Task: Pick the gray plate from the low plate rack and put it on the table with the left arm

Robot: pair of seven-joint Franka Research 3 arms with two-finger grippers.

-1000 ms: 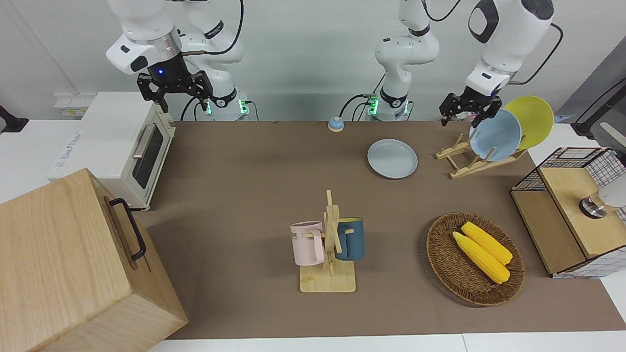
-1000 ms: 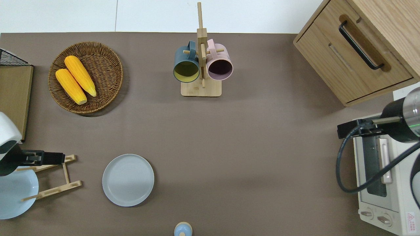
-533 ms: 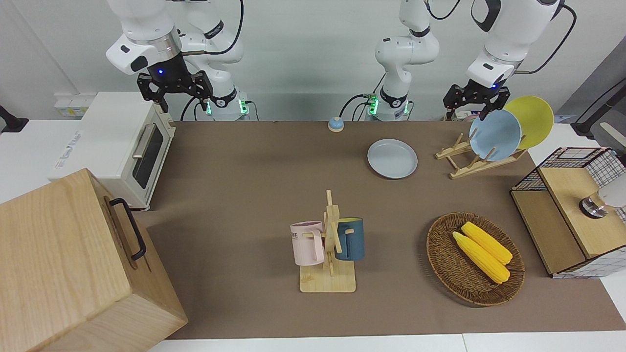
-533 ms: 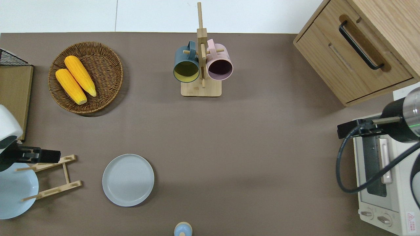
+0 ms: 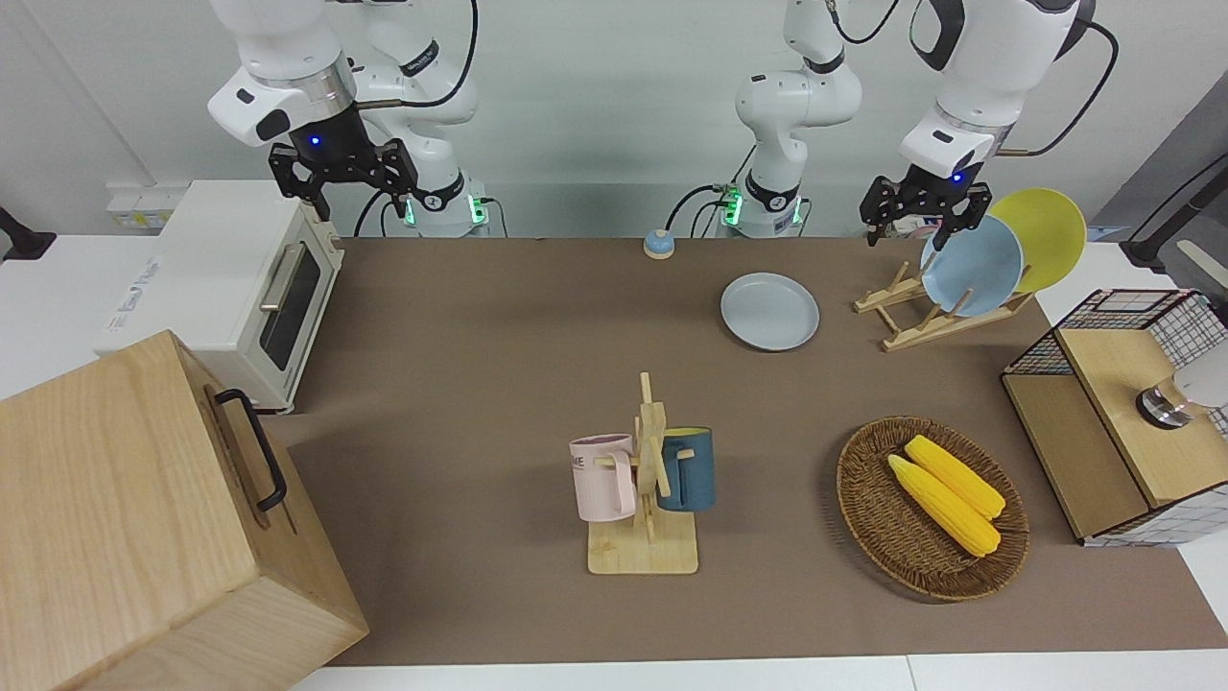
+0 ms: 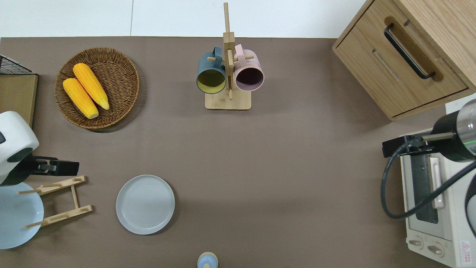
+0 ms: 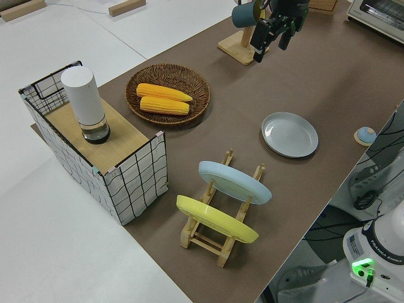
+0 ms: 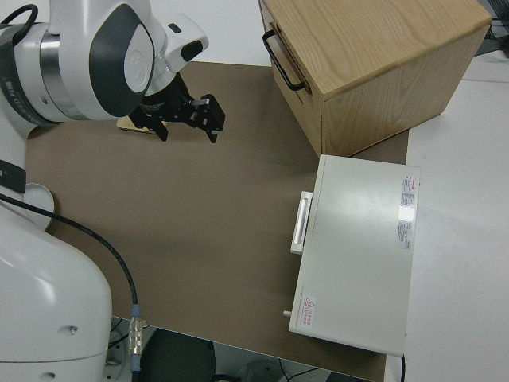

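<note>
The gray plate [image 5: 770,311] lies flat on the table [image 5: 480,384], beside the low plate rack [image 5: 923,323] toward the table's middle; it also shows in the overhead view [image 6: 145,204] and the left side view [image 7: 290,134]. The rack [image 6: 59,201] holds a sky-blue plate [image 5: 971,265] and a yellow plate [image 5: 1046,235]. My left gripper [image 5: 923,216] is open and empty, up in the air over the brown matting just off the rack's farther rail [image 6: 61,168]. My right gripper [image 5: 342,182] is open and parked.
A wicker basket [image 5: 868,518] with two corn cobs, a mug stand [image 5: 645,499] with a pink and a blue mug, a wire-and-wood crate [image 5: 1113,413], a small blue bell [image 5: 658,244], a white toaster oven [image 5: 230,288] and a wooden cabinet [image 5: 134,518] stand around the table.
My left gripper has risen and drifted off the rack, away from the robots and slightly toward the table's middle. The gray plate and the racked plates have not moved.
</note>
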